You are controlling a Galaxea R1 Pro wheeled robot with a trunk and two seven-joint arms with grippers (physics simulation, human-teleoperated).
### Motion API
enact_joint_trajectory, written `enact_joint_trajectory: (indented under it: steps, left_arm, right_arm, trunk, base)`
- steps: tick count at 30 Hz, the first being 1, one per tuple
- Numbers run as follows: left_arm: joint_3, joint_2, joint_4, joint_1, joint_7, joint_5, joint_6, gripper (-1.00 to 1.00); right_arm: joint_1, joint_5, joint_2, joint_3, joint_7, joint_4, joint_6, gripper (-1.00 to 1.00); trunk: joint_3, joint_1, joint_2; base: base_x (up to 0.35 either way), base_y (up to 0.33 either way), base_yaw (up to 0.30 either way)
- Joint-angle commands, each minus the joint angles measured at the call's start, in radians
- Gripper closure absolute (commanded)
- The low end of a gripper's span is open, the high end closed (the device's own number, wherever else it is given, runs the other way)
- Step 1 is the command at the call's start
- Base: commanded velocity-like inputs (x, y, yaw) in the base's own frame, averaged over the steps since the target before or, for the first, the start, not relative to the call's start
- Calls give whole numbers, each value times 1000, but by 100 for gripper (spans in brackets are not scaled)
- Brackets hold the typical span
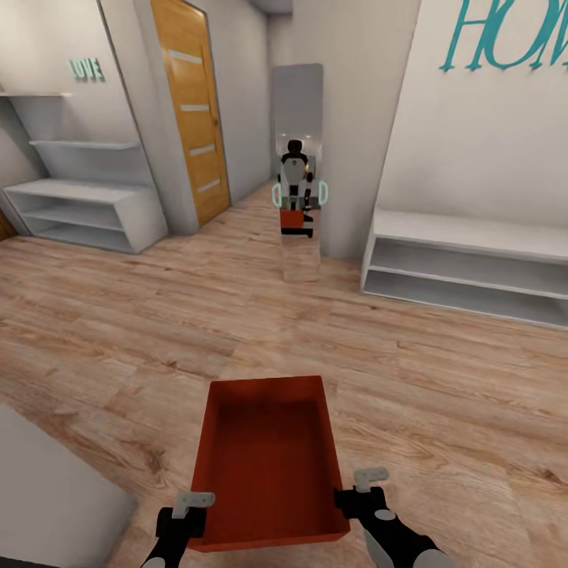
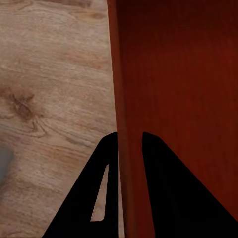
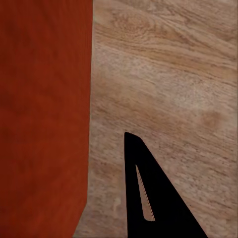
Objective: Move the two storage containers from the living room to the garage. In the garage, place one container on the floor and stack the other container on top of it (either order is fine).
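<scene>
Ahead of you, a light wood-plank floor (image 1: 442,371) runs to pale walls. At your left stands a wooden door (image 1: 192,102) with pale horizontal strips, beside white stepped shelving (image 1: 83,201) under teal "LOVE" lettering (image 1: 87,69). At your right, a low white shelf unit (image 1: 469,264) sits beneath large teal lettering (image 1: 509,31). A tall mirror (image 1: 298,170) leans at the corridor's end.
</scene>
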Motion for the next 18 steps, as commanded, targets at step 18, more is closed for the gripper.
enact_joint_trajectory:
  steps: [18]
  left_arm:
    - [8, 1, 1, 0, 14, -3, -4, 100]
  right_arm:
    - [-1, 5, -4, -9, -13, 0, -3, 100]
  trunk:
    - [-9, 1, 0]
  base:
    - [346, 0, 127]
